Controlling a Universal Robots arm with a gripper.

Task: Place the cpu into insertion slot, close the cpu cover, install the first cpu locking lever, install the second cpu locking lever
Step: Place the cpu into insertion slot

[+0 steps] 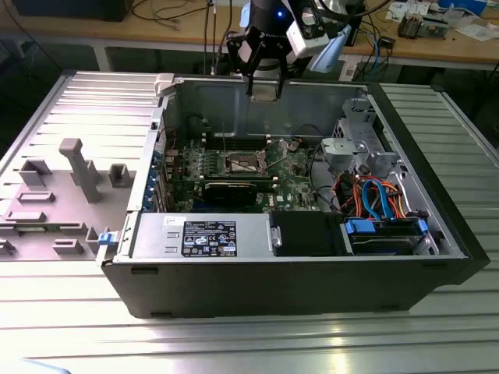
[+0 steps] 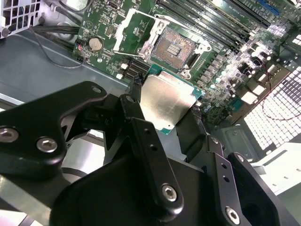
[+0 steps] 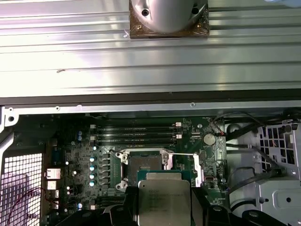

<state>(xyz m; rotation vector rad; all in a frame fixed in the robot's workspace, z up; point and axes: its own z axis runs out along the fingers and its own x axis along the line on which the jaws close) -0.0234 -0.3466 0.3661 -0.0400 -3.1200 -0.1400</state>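
While hovering over the open dark computer case [image 1: 234,288], clenching the flat square silvery-grey cpu [image 2: 167,103] edgewise in the black gripper [image 2: 165,96], seemingly to keep it level above the dark silver-rimmed insertion slot [image 2: 176,47]

**Open computer case [image 1: 312,288] on table [image 1: 437,343], cpu held above it**

The motherboard [image 1: 300,175] lies on the case floor. The insertion slot [image 2: 176,47] sits near its middle, with the memory slots [image 3: 136,134] just behind it and the cpu cover [image 2: 133,29] standing open between the slot and the coin cell [image 2: 96,44]. The gripper [image 2: 167,106] hangs over the far case wall, and the cpu [image 2: 164,101] is clamped between its fingers [image 2: 146,136], above and apart from the slot. The power supply [image 1: 203,238] lies along the near wall, with the drive bays [image 1: 386,234] at the exterior view's right. A fixture tray [image 1: 47,210] lies on the table at the exterior view's left.
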